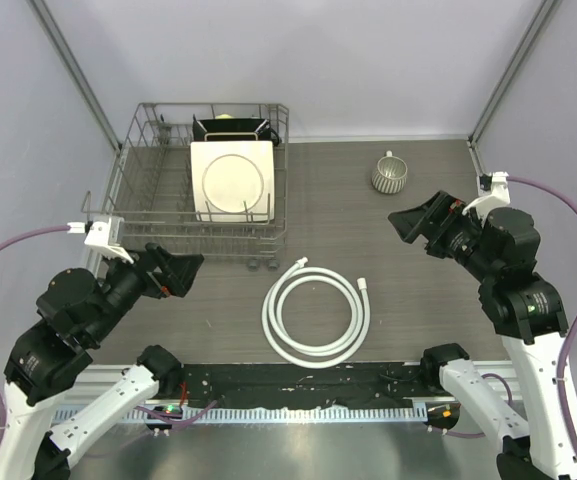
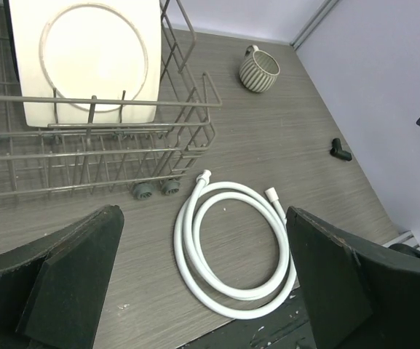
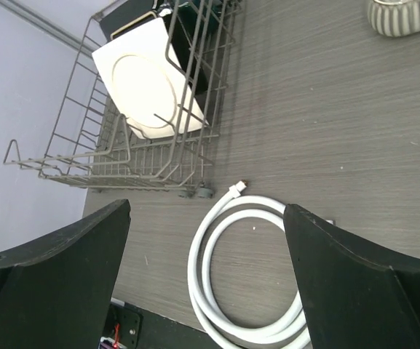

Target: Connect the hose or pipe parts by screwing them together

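The white hose [image 1: 267, 318] lies coiled in about two loops on the table, between my two arms. Its white end connectors [image 1: 301, 264] [image 1: 365, 284] point up and away from the coil. The left wrist view shows the hose [image 2: 184, 243] below my open left gripper [image 2: 202, 212], and a small black L-shaped fitting [image 2: 340, 150] far right on the table. My left gripper [image 1: 180, 272] hovers left of the coil, holding nothing. My right gripper [image 1: 415, 225] hovers up and right of it, open and empty, looking down at the hose [image 3: 195, 273]. The fitting does not show in the top view.
A wire dish rack [image 1: 128, 180] holding a square cream plate [image 1: 232, 180] stands at the back left, its feet close to the coil's upper left. A ribbed mug [image 1: 389, 173] sits at the back right. A black mounting strip [image 1: 298, 382] runs along the near edge.
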{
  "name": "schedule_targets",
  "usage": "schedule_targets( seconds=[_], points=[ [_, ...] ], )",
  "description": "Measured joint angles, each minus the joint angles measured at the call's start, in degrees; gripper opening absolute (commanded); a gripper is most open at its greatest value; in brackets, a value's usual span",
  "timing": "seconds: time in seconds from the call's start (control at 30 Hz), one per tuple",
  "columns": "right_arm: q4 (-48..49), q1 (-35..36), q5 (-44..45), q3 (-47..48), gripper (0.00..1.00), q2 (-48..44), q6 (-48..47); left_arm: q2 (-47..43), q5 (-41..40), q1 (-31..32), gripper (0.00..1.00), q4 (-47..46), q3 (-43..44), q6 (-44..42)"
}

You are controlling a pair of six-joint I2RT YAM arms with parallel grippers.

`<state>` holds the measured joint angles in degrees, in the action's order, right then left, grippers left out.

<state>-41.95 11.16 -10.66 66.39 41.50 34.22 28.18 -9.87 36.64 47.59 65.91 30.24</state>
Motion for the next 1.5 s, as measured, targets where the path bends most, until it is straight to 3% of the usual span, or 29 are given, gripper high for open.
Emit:
schedule_targets(
  seconds=[0.2,0.43,0.6,0.67,0.83,1.13,1.5],
  points=[
    [-0.8,0.0,7.5,-3.9,0.89,-1.6,2.9,0.1,0.0,0.0,1.00,0.1,-0.9,-0.8],
    [-1.4,0.0,27.9,-8.1,0.89,1.2,0.4,0.9,1.9,0.0,1.00,0.0,-1.2,-0.8],
    [5.3,-1.0,44.9,-7.0,0.91,17.1,-9.7,1.0,4.1,0.0,1.00,-0.2,-2.6,-0.5],
    [7.5,-3.1,47.1,-6.1,0.91,26.3,-12.5,1.1,4.7,0.0,1.00,0.0,-2.8,-0.5],
    [8.6,-13.3,44.5,-3.4,0.91,44.2,-15.9,2.0,4.9,0.0,1.00,0.7,-1.6,-0.5],
    [11.1,-31.3,33.4,2.6,0.75,55.6,-17.6,6.2,6.2,0.0,1.00,0.9,0.8,0.3],
    [13.1,-34.6,23.4,4.9,0.70,62.5,-17.9,8.3,6.7,0.0,1.00,0.5,0.8,2.3]
  ],
)
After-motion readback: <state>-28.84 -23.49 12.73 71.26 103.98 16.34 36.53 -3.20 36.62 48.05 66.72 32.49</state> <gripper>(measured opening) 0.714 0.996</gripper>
